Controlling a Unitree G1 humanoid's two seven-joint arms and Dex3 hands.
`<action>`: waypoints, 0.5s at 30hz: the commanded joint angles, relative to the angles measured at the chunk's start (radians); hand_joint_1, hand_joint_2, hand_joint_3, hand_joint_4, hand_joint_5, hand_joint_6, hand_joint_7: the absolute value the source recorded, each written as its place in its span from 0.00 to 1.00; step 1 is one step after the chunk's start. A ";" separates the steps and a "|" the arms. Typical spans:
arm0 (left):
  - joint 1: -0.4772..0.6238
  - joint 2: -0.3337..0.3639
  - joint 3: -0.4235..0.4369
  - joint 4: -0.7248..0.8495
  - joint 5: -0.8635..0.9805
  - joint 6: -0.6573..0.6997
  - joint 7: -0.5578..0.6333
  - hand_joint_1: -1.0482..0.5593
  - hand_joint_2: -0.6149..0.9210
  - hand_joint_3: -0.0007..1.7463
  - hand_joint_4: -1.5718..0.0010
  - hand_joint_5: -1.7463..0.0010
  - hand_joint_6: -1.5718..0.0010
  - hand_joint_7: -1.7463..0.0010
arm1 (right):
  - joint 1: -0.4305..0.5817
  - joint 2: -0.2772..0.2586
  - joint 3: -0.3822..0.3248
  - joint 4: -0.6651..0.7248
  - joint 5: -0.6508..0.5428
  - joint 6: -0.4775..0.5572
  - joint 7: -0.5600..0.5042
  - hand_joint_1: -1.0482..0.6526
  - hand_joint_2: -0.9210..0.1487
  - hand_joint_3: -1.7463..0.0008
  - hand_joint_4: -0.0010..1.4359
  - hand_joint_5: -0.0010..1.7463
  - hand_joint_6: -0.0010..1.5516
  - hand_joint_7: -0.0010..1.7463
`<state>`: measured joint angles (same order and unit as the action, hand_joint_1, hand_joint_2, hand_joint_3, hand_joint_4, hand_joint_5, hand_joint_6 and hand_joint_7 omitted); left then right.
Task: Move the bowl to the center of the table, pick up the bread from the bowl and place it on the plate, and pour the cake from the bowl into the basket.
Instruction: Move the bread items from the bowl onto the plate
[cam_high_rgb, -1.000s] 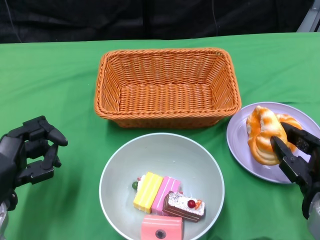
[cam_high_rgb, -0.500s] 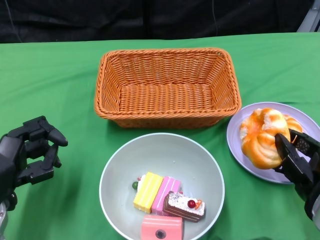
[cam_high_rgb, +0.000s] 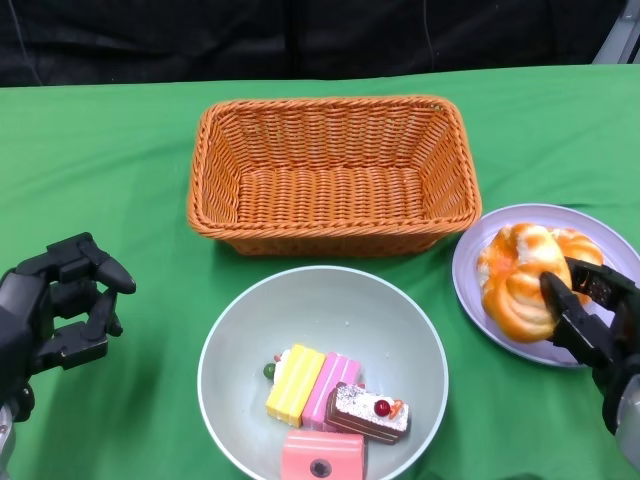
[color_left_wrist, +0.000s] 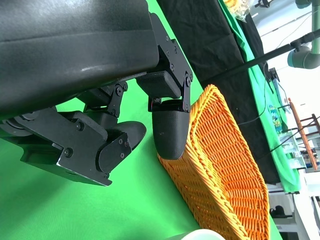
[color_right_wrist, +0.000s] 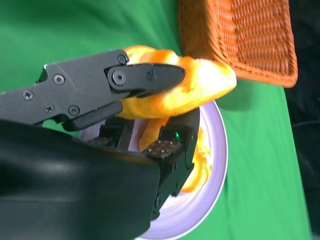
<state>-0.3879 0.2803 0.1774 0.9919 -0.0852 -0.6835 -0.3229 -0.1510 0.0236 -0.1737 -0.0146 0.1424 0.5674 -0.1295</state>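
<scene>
Bread (cam_high_rgb: 520, 280) gripped by right hand (cam_high_rgb: 590, 325) over plate (cam_high_rgb: 480, 290); left hand (cam_high_rgb: 55, 310) empty, fingers apart

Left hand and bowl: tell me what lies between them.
Only bare green tablecloth separates the left hand from the bowl, as the head view shows.

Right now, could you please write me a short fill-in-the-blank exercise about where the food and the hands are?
1. The right hand holds the bread over the ____.
2. The cakes lie in the ____.
3. The basket holds ____.
4. The left hand holds ____.

Missing words: plate; bowl; nothing; nothing
</scene>
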 joint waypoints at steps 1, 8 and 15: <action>-0.012 0.024 0.010 0.007 -0.006 -0.002 -0.002 0.64 0.78 0.62 0.55 0.01 0.54 0.18 | 0.005 -0.031 0.017 -0.023 -0.034 0.020 -0.007 0.46 0.00 0.83 0.33 0.34 0.28 0.06; -0.015 0.025 0.011 0.011 -0.008 -0.003 -0.005 0.63 0.78 0.62 0.55 0.01 0.54 0.17 | -0.011 -0.045 0.000 -0.057 0.003 0.135 0.050 0.45 0.00 0.84 0.19 0.21 0.16 0.00; -0.018 0.025 0.011 0.018 -0.007 -0.009 -0.003 0.64 0.78 0.63 0.54 0.01 0.54 0.17 | -0.039 -0.047 -0.039 -0.066 0.053 0.238 0.064 0.44 0.00 0.76 0.16 0.16 0.14 0.00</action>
<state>-0.3893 0.2816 0.1784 1.0040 -0.0873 -0.6835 -0.3243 -0.1786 -0.0074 -0.1979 -0.0673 0.1859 0.7827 -0.0626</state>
